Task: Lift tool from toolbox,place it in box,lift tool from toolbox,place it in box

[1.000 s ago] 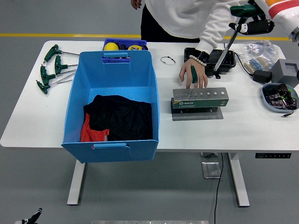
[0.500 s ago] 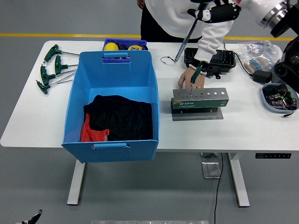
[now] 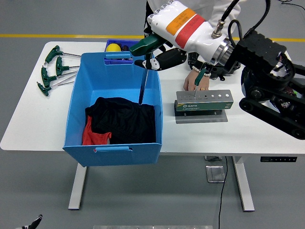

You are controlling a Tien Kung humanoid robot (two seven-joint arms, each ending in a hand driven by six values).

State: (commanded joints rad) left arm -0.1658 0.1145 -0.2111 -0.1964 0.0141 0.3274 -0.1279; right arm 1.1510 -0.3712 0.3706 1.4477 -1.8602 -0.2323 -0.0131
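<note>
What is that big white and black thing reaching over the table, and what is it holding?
That is a robot's right arm. The camera sits high on the robot, looking down over the white table. Its right robot hand grips a green-handled T-shaped tool with a long metal shaft, which hangs over the big blue plastic box. Black and red cloth lies inside the box. A person across the table puts another green-handled tool into the grey metal tool rack with one hand. More green-handled tools lie at the table's left end.

Right robot hand [image 3: 159, 57] grips green-handled tool [image 3: 144, 71] over blue box [image 3: 114, 107]; person's hand [image 3: 196, 78] at tool rack [image 3: 203, 100].
</note>
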